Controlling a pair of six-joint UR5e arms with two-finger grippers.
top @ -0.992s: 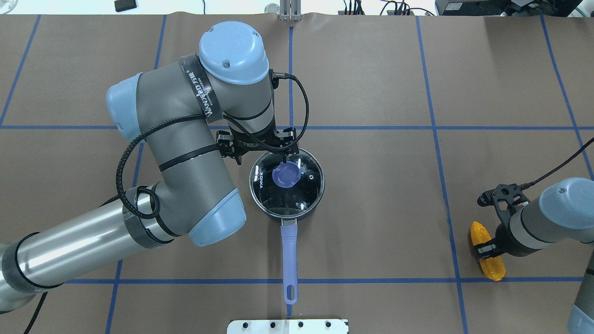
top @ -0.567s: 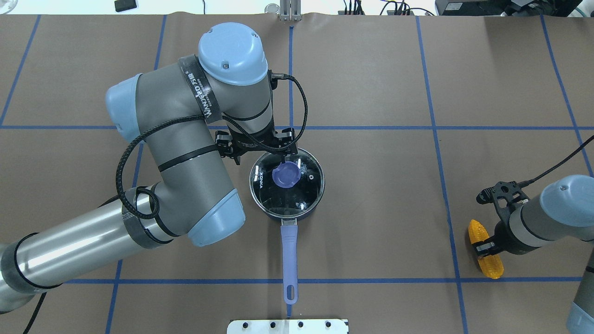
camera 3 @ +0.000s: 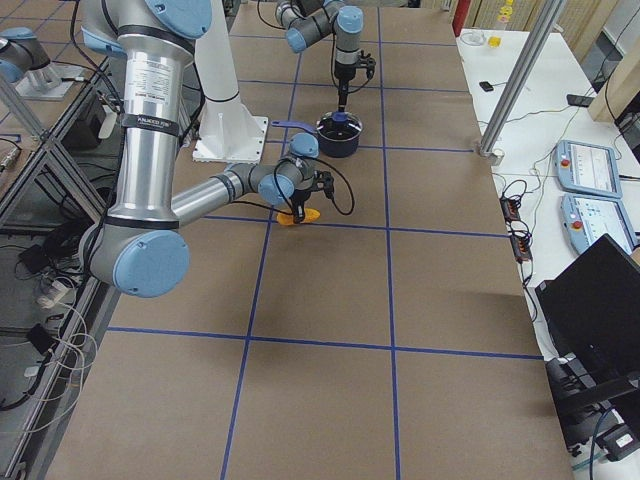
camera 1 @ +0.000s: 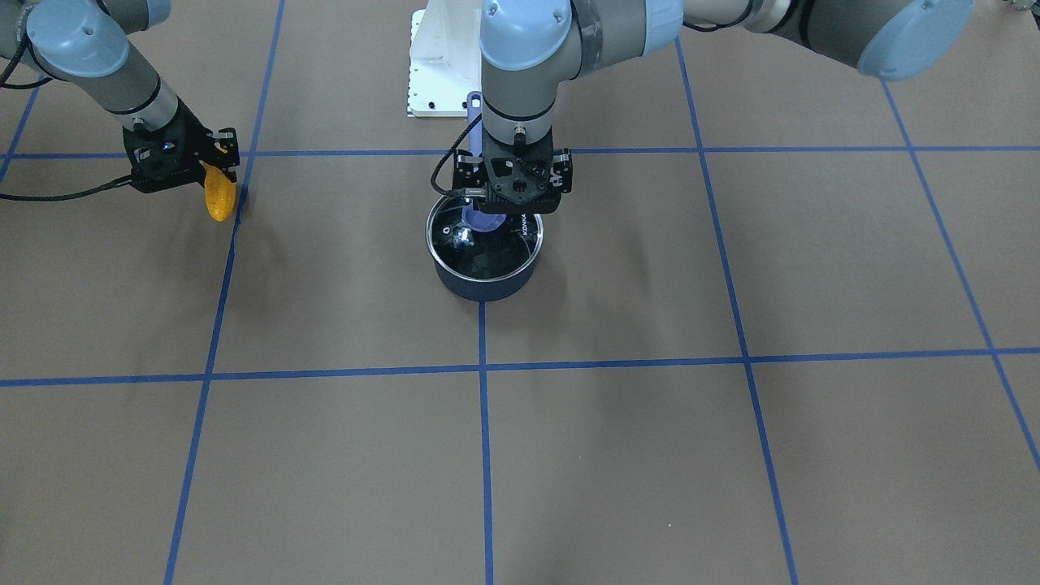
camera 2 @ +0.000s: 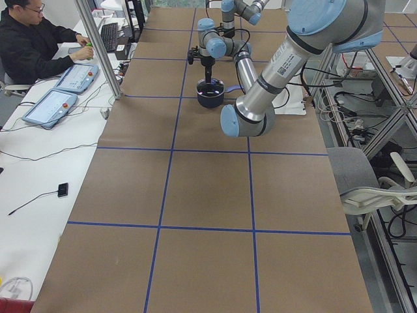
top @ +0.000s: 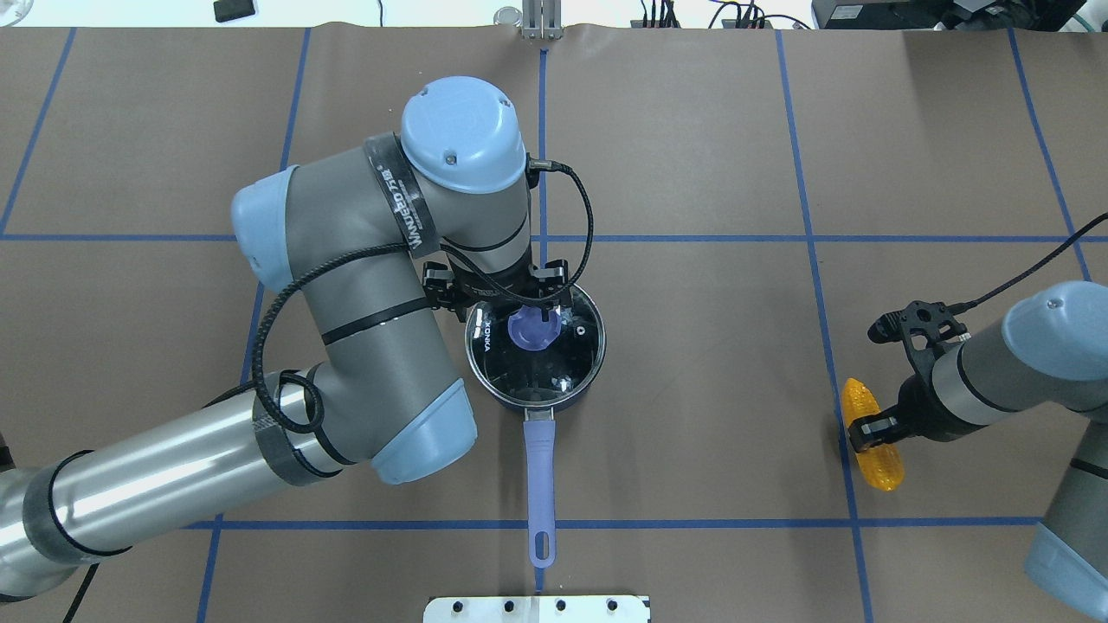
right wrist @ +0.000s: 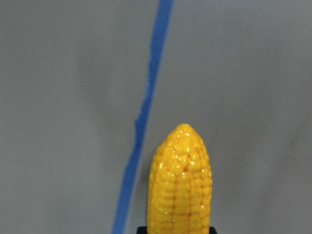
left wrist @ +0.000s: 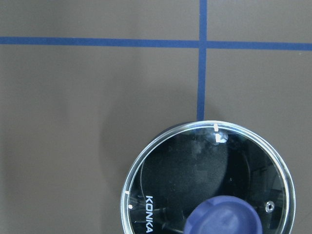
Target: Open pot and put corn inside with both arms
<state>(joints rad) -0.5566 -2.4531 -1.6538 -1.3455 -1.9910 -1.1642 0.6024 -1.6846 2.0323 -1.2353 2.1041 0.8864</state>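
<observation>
The dark navy pot (top: 578,391) stands mid-table with its glass lid (top: 563,368) on and its lavender handle (top: 539,472) pointing toward the robot. My left gripper (top: 538,311) hangs over the far edge of the lid's lavender knob (top: 530,332) and looks open; its fingers are mostly hidden. The left wrist view shows the lid (left wrist: 214,165) and the knob (left wrist: 224,217) at the bottom edge. My right gripper (top: 869,427) is shut on the yellow corn (top: 874,450) and holds it above the table, far right of the pot. The corn also shows in the right wrist view (right wrist: 180,185).
Blue tape lines (top: 814,260) grid the brown table. A white mounting plate (top: 537,608) sits at the robot-side edge, just past the handle's tip. In the exterior left view an operator (camera 2: 32,45) sits beside the table with tablets (camera 2: 55,104).
My left arm has barely shifted, its gripper still over the lid's knob. My right gripper has carried the corn up and leftward, toward the pot.
</observation>
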